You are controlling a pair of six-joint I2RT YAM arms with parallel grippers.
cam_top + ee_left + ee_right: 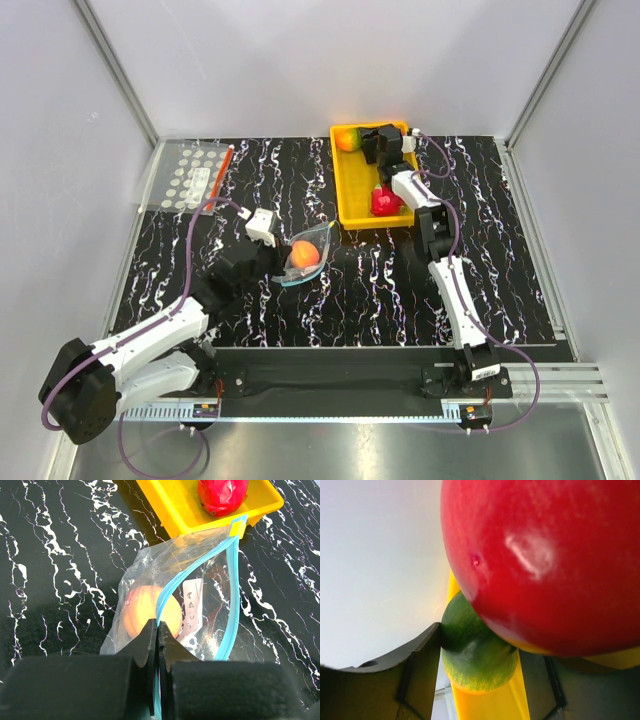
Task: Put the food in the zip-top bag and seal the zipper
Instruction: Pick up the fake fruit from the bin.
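Note:
The zip-top bag [312, 240] [150, 562] lies at mid-table with its mouth gaping toward the yellow tray [352, 200]. A peach-orange fruit [303, 255] [142, 611] sits inside it. My left gripper [270, 252] [158, 627] is shut on the near side of the pale blue zipper [231, 590]. The red fruit [385, 202] [221, 495] rests in the tray under my right arm. At the tray's far end my right gripper [372, 140] [480, 665] holds the orange-and-green fruit [347, 138] [475, 655] by its green end. A glossy red surface [545, 555] fills that view above it.
A flat clear bag with white dots and a red strip [195, 175] lies at the back left. A yellow slider [236, 528] sits at the far end of the zipper, next to the tray's corner. White walls enclose the black marbled table [380, 290].

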